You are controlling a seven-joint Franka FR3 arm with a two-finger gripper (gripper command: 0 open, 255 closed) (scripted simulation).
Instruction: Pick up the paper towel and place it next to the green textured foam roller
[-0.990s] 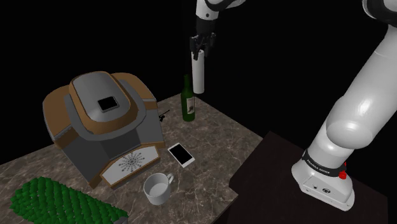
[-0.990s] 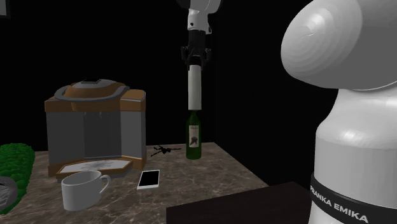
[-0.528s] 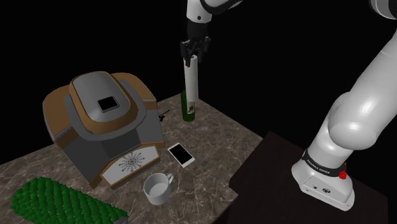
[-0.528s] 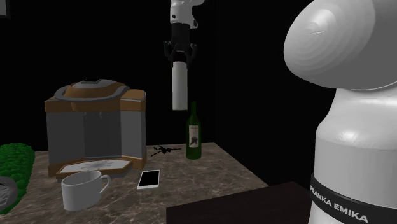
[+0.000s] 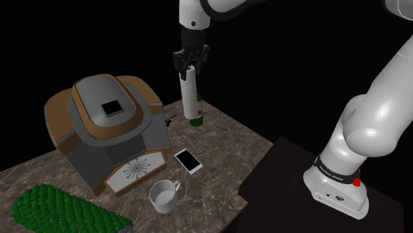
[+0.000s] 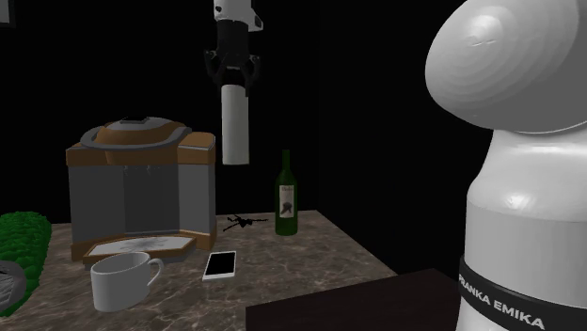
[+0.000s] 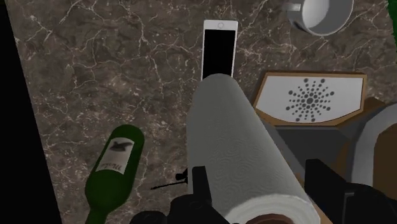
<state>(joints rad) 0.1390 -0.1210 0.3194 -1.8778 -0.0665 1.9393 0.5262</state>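
Grip: My gripper (image 5: 189, 61) is clamped on the top end of the paper towel (image 6: 233, 122), a white roll hanging upright below my fingers.
Where the roll is: In the air above the far end of the marbled counter (image 5: 225, 142), touching nothing but my fingers. It hangs near the green bottle (image 6: 286, 196) and, in the second exterior view, clear of it.
Destination: The green textured foam roller (image 5: 59, 210) lies at the shoulder view's lower left, well apart from the roll.
In between: A brown-and-grey appliance (image 5: 106, 126), a phone (image 5: 188, 161) and a white mug (image 5: 164, 196).
The carry, as I judge it: I stay high enough for the roll's lower end to pass over the appliance, or I swing along the open side above phone and mug. The roll is long and hangs from one end, so a smooth, unhurried path should limit its swing.
Set-down: I aim for bare counter between mug and roller, beside the roller and not on it, and part my fingers only once the roll's base rests.
Risk: Clipping the bottle or the mug.
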